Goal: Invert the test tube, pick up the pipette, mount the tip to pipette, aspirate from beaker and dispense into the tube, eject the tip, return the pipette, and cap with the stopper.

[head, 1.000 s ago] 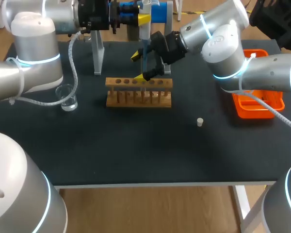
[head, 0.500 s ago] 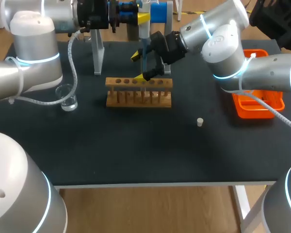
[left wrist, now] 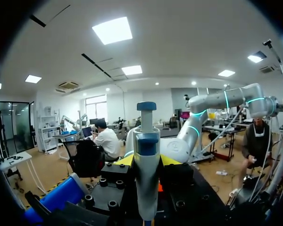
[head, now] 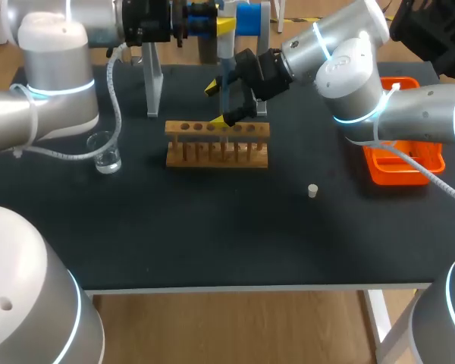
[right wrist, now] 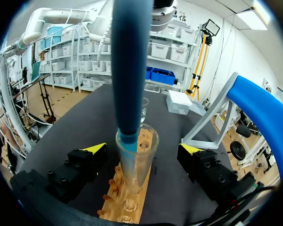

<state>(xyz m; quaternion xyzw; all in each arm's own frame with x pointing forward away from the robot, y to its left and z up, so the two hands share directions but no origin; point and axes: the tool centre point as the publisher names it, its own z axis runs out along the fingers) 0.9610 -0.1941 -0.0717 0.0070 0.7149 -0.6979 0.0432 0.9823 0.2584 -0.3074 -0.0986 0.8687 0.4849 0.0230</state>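
Dispense step | upper middle of head frame: your left gripper [left wrist: 146, 161] clenched on pipette [head: 224, 51], lowered into test tube [right wrist: 137, 165] to avoid spills | right gripper [right wrist: 142, 148] released, flanking it.

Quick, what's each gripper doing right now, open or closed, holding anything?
Left gripper: closed on the pipette.
Right gripper: open; the test tube stands between its fingers, untouched.
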